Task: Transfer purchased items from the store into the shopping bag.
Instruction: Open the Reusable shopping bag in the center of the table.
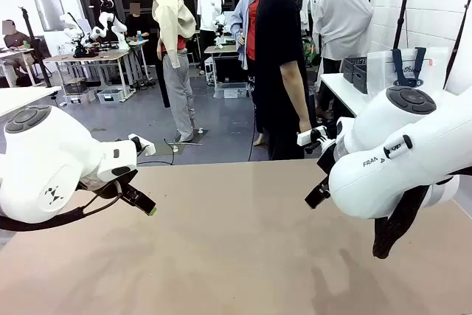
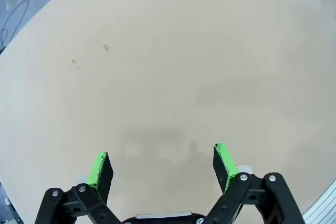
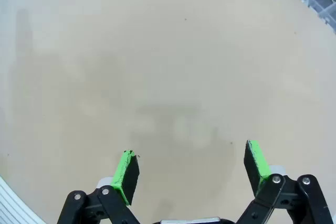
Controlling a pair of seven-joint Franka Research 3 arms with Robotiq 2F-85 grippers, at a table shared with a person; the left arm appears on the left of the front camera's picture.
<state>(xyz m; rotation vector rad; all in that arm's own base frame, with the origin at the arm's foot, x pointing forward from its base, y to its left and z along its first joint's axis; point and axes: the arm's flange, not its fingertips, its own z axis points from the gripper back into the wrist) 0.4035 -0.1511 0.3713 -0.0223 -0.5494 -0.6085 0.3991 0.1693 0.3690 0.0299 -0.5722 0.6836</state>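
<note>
Front view:
- The shopping bag (image 1: 408, 70) stands upright on a white side table (image 1: 339, 88) by the right wall, well apart from the work table.
- It is translucent clear plastic with navy strap handles looping down its front. The navy lettering below them is too small to read.
- The store basket (image 1: 355, 71) sits just to the bag's left on the same side table. It is dark grey with slotted sides.
- The work table (image 1: 236, 256) has a bare tan top.
- A person in black (image 1: 279, 64) stands at its far edge, side-on.
- Behind the person are a grey floor and more tables.
- The left gripper (image 1: 144, 203) and right gripper (image 1: 317, 193) hang low over the far half of the work table.

Left wrist view:
- The left gripper's jaws are spread wide with nothing between the green pads (image 2: 102, 169).
- Below is tan tabletop with a few small marks.
- Grey floor and a cable show in the top-left corner.

Right wrist view:
- The right gripper's jaws are spread wide and empty.
- Below is plain tan tabletop with faint shadows.
</note>
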